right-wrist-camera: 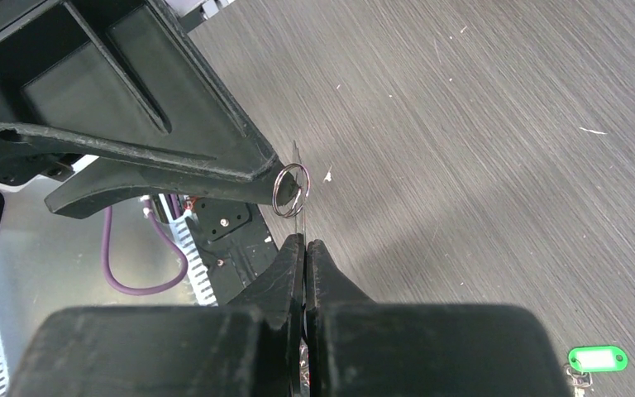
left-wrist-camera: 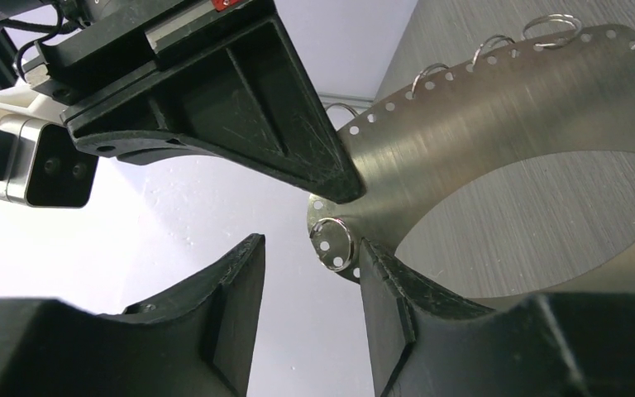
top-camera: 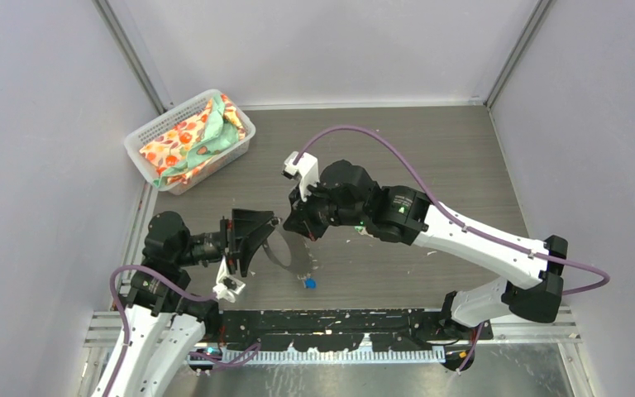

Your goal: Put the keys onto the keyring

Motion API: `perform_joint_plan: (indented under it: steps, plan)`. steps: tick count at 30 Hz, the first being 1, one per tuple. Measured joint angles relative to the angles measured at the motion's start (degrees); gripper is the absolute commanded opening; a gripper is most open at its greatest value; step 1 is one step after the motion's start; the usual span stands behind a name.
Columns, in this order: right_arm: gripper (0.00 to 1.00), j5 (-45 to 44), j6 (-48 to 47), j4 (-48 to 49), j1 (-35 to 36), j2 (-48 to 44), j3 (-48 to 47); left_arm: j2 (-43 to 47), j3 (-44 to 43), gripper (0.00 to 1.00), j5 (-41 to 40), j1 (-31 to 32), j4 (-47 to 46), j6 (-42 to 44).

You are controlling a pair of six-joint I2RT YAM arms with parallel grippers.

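The keyring (top-camera: 291, 256) is a flat grey metal band with punched holes and small split rings (left-wrist-camera: 333, 244) along its edge. It hangs high above the table between the two arms. My right gripper (top-camera: 294, 227) is shut on the band's edge, which runs thin and edge-on between its fingertips (right-wrist-camera: 304, 241). My left gripper (left-wrist-camera: 310, 244) is open beside the keyring (left-wrist-camera: 496, 116). Its right finger (left-wrist-camera: 397, 289) touches the band's rim and the band's end with a small split ring lies between the jaws. A blue-tagged key (top-camera: 309, 283) lies on the table below the ring. A green-tagged key (right-wrist-camera: 597, 359) lies on the table further off.
A white mesh basket (top-camera: 153, 132) holding patterned cloth stands at the back left. A black rail (top-camera: 339, 318) runs along the near table edge between the arm bases. Grey walls close in on both sides.
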State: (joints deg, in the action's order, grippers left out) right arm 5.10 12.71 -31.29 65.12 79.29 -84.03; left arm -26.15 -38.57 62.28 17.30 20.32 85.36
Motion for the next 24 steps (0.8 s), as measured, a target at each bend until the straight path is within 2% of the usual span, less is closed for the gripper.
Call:
perform_joint_plan:
  steps: [6, 11, 13, 22, 24]
  plan:
    - [0.01, -0.6, 0.9, 0.6, 0.3, 1.0, 0.0, -0.3, 0.0, 0.43, -0.7, 0.1, -0.2, -1.3]
    - [0.01, -1.1, 1.2, 1.0, 0.5, 1.4, 0.0, -0.6, 0.0, 0.25, -1.3, 0.3, -0.1, -1.6]
    - [0.01, -1.4, 1.2, 1.4, 0.5, 1.4, 0.0, -0.6, 0.0, 0.21, -1.7, 0.3, 0.1, -2.0]
    - [0.01, -1.6, 1.2, 1.7, 0.5, 1.4, 0.0, -0.3, 0.0, 0.18, -2.6, 0.3, 0.1, -2.6]
    - [0.01, -1.5, 1.2, 1.7, 0.5, 1.4, 0.0, -0.2, 0.0, 0.15, -2.6, 0.3, 0.1, -2.7]
